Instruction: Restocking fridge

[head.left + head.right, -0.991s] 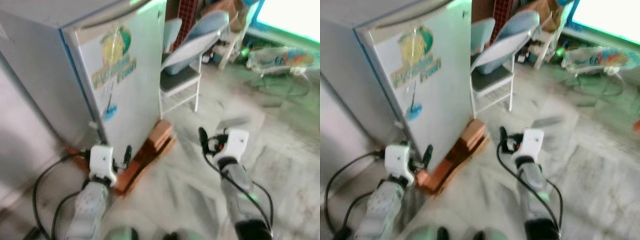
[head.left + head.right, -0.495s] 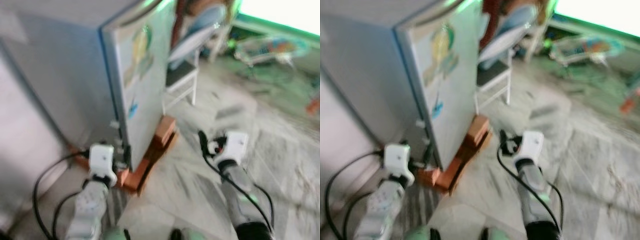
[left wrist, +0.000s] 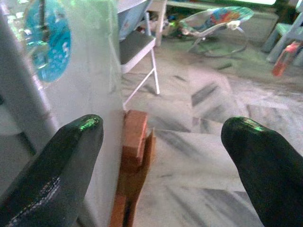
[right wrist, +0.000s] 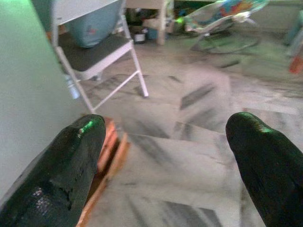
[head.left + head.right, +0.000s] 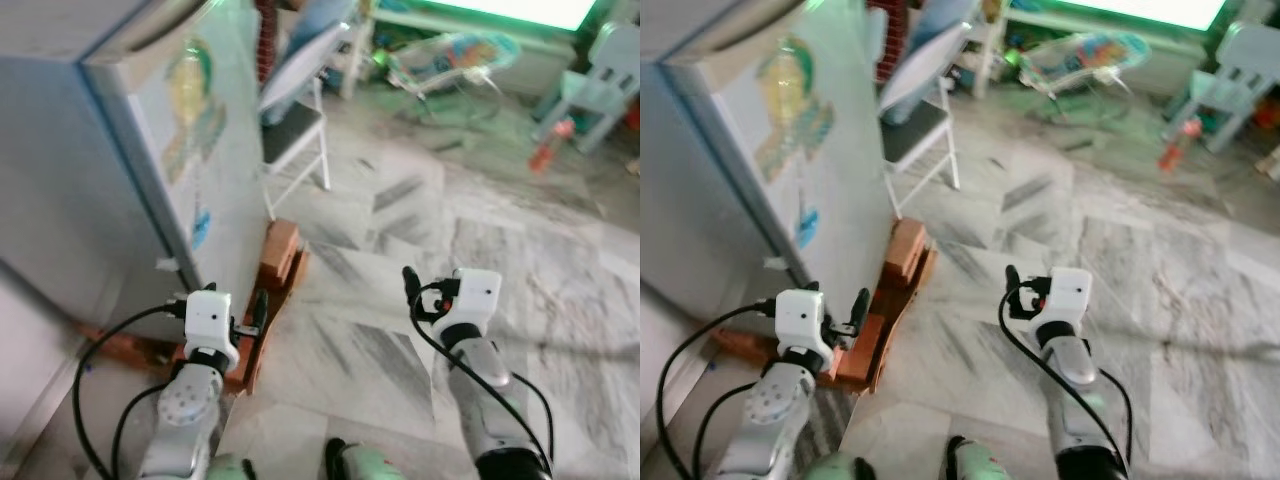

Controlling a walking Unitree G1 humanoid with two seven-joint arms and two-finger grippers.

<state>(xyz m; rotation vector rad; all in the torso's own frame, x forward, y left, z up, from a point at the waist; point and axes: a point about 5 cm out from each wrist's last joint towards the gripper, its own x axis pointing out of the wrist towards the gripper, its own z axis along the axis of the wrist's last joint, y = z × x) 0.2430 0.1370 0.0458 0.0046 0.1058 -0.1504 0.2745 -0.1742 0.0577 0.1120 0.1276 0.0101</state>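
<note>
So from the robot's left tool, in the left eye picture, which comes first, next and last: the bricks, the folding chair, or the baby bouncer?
From the left tool:
1. Bricks, just ahead, under the fridge.
2. Folding chair, farther on, beside the fridge.
3. Baby bouncer, far back, to the right.

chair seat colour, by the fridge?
Dark grey seat on a white frame; clearest in the right wrist view.
</note>
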